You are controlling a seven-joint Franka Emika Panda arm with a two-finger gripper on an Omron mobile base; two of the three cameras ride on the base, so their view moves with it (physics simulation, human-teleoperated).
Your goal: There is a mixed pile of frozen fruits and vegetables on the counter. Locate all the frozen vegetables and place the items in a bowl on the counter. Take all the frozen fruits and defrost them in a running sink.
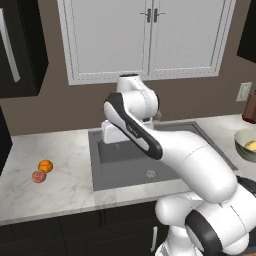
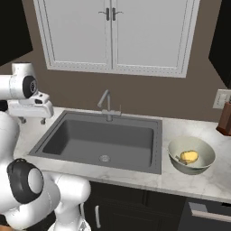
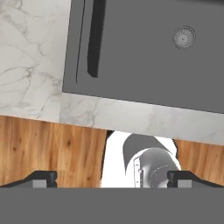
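Left base view: the orange ball [image 1: 45, 165] and reddish-pink ball [image 1: 38, 176] sit touching at the frame's left on the surface [image 1: 60, 185], so the fruits remain.

Right base view: the yellow lumpy piece [image 2: 189, 156] lies in the bowl [image 2: 176, 149] at right; the sink [image 2: 76, 135] holds nothing, and no water visibly runs.

Hand view: the end effector [image 3: 111, 178] hangs with fingertips wide apart, empty, above the sink's front edge.

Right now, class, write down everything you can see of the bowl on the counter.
The bowl is wide, shallow and pale beige-grey, with a smooth matte look like ceramic or plastic. It stands upright on the white marble-look counter, just to the right of the dark sink and apart from its rim. A yellow lumpy piece lies inside it. In the left base view the bowl shows at the right edge. Nothing else touches it.
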